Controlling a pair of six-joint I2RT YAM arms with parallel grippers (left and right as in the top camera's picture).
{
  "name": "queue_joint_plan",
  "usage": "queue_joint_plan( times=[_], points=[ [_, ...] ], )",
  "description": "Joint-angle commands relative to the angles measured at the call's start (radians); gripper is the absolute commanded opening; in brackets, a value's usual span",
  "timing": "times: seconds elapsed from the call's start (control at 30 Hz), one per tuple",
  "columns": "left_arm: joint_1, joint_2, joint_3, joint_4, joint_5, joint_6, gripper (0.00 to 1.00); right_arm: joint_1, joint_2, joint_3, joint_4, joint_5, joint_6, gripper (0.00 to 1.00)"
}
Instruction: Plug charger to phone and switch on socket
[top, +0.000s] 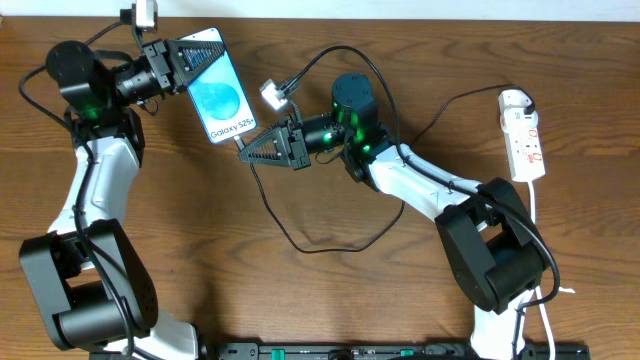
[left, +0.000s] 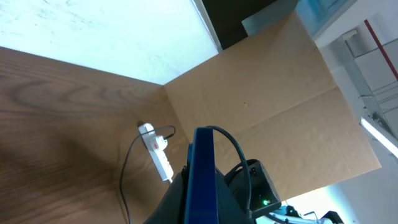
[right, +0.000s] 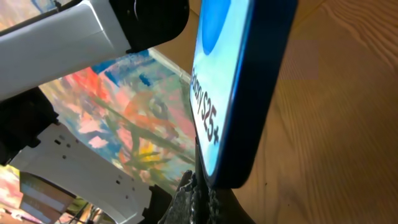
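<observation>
The phone, with a blue screen and a "Galaxy S25" strip, is held off the table at the back left. My left gripper is shut on its top end; the left wrist view shows the phone edge-on between the jaws. My right gripper is shut at the phone's bottom edge, its fingertips pinched on the charger's connector tip, which is visible. The black charger cable loops across the table to the white socket strip at the far right.
The socket strip's white cord runs down along the right arm's base. In the left wrist view the strip lies far off beside a brown cardboard wall. Both arm bases stand at the front edge.
</observation>
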Motion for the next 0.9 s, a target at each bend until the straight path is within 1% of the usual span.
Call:
queue_joint_plan(
  times=[0.0,0.3,0.87],
  points=[
    [-0.016,-0.022,0.01,-0.001,0.1,0.01,0.08,-0.014,0.012,0.013,0.017,0.153,0.023,0.01],
    [-0.016,-0.022,0.01,-0.001,0.093,0.01,0.07,-0.005,0.012,0.013,0.018,0.207,0.03,0.01],
    [-0.016,-0.022,0.01,-0.002,0.134,0.01,0.07,-0.007,0.012,0.013,0.018,0.22,0.029,0.01]
  ],
)
